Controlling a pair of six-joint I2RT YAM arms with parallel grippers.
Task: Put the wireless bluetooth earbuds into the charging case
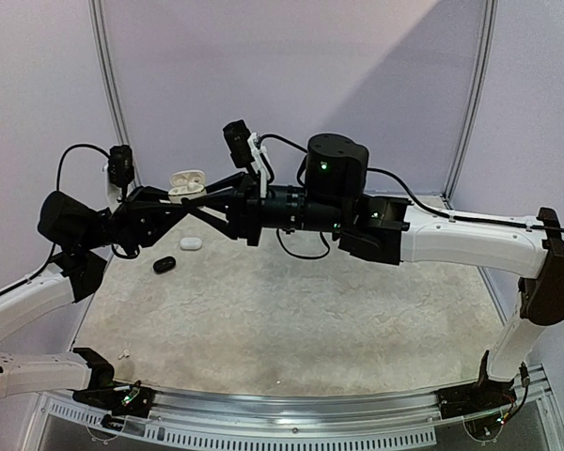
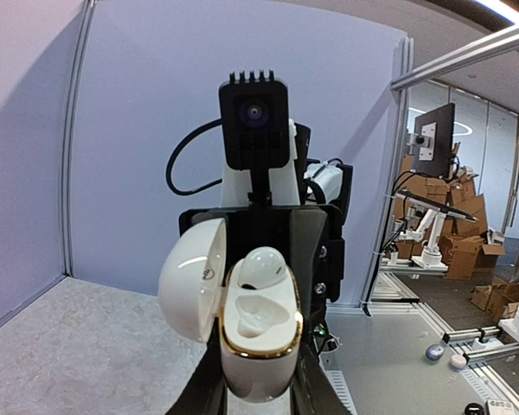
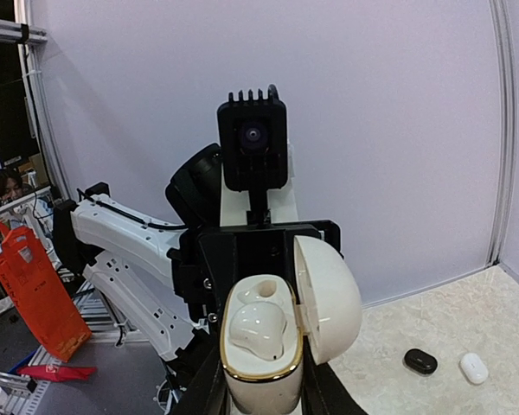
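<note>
A white charging case with a gold rim (image 1: 186, 181) is held in the air at the back left, its lid open. One white earbud (image 2: 261, 266) sits in the socket on the right arm's side, and it also shows in the right wrist view (image 3: 259, 328). The other socket (image 2: 258, 316) is empty. My left gripper (image 2: 258, 363) and my right gripper (image 3: 261, 373) face each other, and each has its fingers shut on the sides of the case body (image 3: 261, 393). In the top view the left gripper (image 1: 180, 196) and the right gripper (image 1: 203, 191) meet at the case. Another white earbud lies on the mat at the front left.
A black pill-shaped case (image 1: 164, 264) and a white one (image 1: 191, 243) lie on the pale mat at the back left, below the raised grippers. Both also show in the right wrist view, the black case (image 3: 420, 360) and the white case (image 3: 473, 367). A purple backdrop wall (image 1: 357, 66) stands behind.
</note>
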